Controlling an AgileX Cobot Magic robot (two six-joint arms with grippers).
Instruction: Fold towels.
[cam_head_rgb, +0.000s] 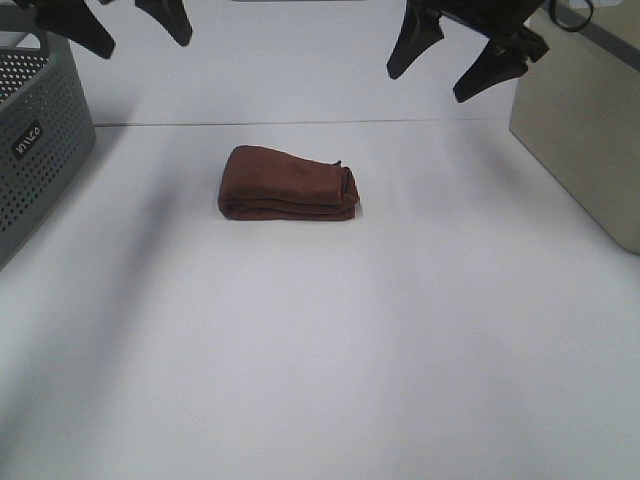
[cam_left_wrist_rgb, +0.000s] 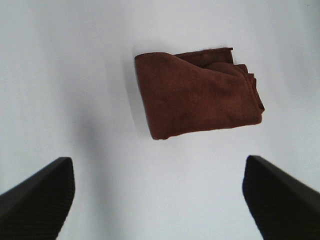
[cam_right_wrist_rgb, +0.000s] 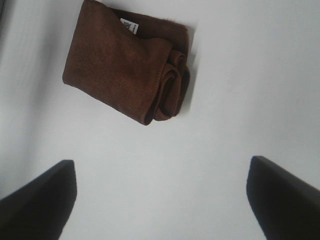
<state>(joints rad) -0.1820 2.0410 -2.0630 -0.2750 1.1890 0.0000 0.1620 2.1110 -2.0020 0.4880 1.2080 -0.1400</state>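
Black jaws of the left gripper (cam_head_rgb: 128, 28) and right gripper (cam_head_rgb: 455, 62) stand spread wide, holding nothing, raised over the table's far edge; between them, nearer, the reddish-brown towel (cam_head_rgb: 290, 183) lies folded on the white table (cam_head_rgb: 330, 350); a grey perforated basket (cam_head_rgb: 35, 150) sits at left.

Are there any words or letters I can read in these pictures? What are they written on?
A short light-coloured word on a dark label on the grey basket: tilted and too blurry to read for sure.
Tiny print on the white tag of the brown towel: too small to read.
Nothing else has writing on it.
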